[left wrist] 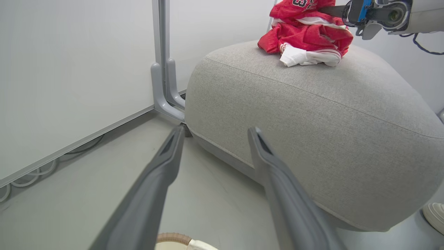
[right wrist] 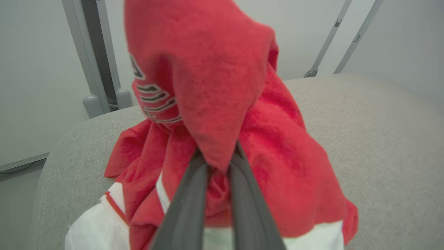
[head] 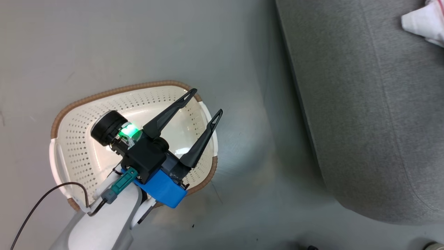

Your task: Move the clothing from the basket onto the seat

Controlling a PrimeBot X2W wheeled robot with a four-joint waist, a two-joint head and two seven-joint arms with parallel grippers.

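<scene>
The cream perforated basket [head: 114, 92] with its brown rim stands on the floor; what shows of its inside holds no clothing. My left gripper [head: 205, 102] hovers over its right half, open with nothing between the fingers. In the left wrist view the same gripper [left wrist: 216, 129] points at the side of the grey seat [left wrist: 312, 121]. The red clothing [left wrist: 308, 34] with white trim lies bunched on top of the seat. My right gripper [right wrist: 218, 163] is shut on a fold of the clothing [right wrist: 215, 86], just above the cushion [right wrist: 374, 132]. A white piece of it [head: 425, 22] shows on the seat [head: 364, 104].
Grey floor [head: 242, 194] separates the basket from the seat. A white wall panel [left wrist: 69, 69] and a grey metal post [left wrist: 163, 69] stand behind the seat's left end, with cables [left wrist: 41, 170] along the wall's foot. A pale rounded object [left wrist: 435, 215] lies by the seat's near right corner.
</scene>
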